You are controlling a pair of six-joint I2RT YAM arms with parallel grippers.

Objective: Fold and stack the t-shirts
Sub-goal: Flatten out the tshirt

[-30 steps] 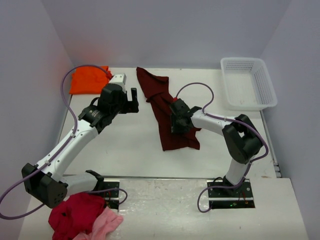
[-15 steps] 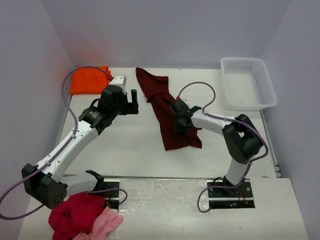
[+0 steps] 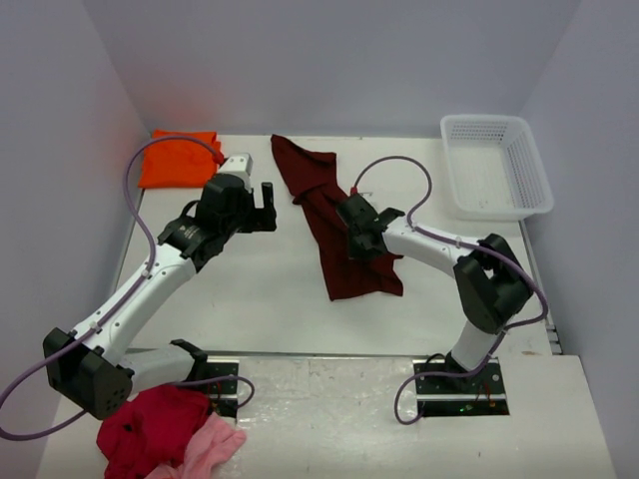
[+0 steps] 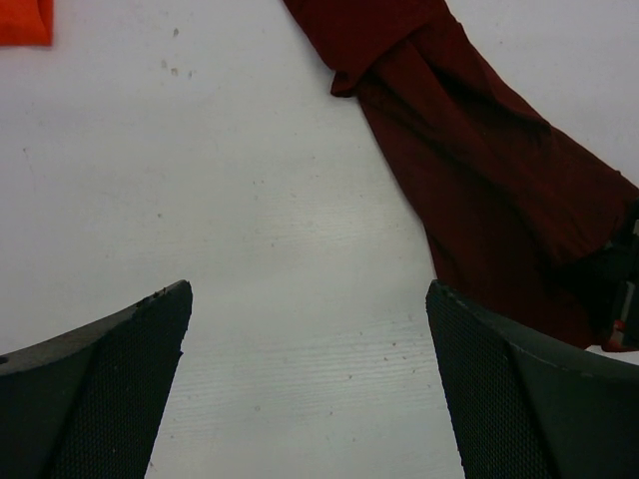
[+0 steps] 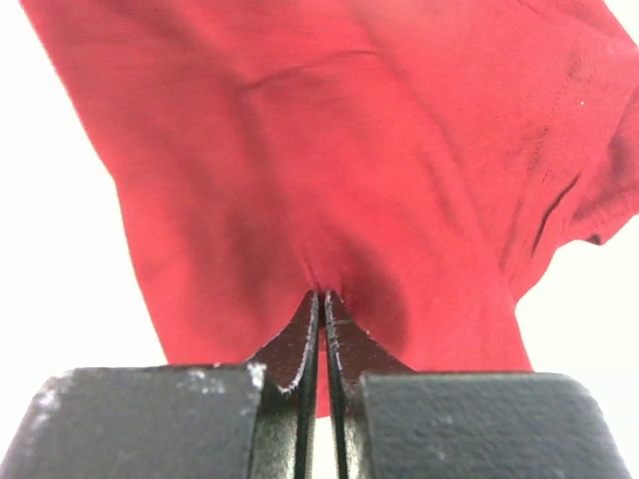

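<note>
The dark maroon t-shirt lies as a long rumpled strip from the table's far middle toward the near right; it also shows in the left wrist view. My right gripper rests on its middle, shut, pinching a small fold of the cloth at the fingertips. The orange t-shirt sits folded at the far left corner; only a corner of it shows in the left wrist view. My left gripper hovers open left of the maroon shirt, over bare table, holding nothing.
A white plastic basket stands at the far right. A crimson-red garment and a light pink one lie heaped beside the left arm's base at the near edge. Grey walls close in left, right and behind.
The right gripper's jaws have closed onto the maroon shirt and shifted slightly toward the far side. The left arm has barely moved.
</note>
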